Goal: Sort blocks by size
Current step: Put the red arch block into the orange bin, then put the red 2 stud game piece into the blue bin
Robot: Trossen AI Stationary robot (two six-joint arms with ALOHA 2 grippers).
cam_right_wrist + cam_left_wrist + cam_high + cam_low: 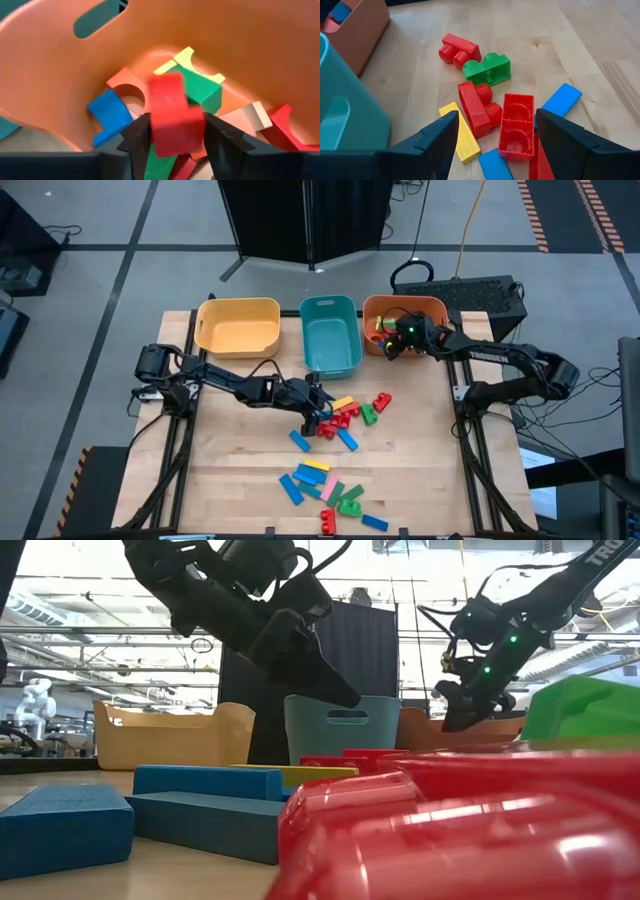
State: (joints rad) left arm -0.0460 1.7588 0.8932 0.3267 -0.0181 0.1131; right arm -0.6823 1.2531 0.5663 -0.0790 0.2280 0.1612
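On the pale wooden worktop (pixel 230 480), the left gripper (pixel 495 145) hangs spread over a hollow red plastic two-stud brick (pixel 516 125). It looks light, rigid and slick, best pinched across its flat long sides. The right gripper (pixel 172 137) releases a small red plastic block (pixel 172 120) above the orange plastic bin (pixel 372 310).

Three bins (pixel 238 326) stand in a row along the table's (pixel 230 470) far edge, the right bin (pixel 375 310) holding several blocks (pixel 112 112), while loose blocks (pixel 345 412) lie in one cluster at mid-table and another cluster (pixel 325 490) near the front edge.

L arm fingers (pixel 318 406) over block cluster (pixel 345 415); R arm fingers (pixel 393 343) in orange bin (pixel 437 308).
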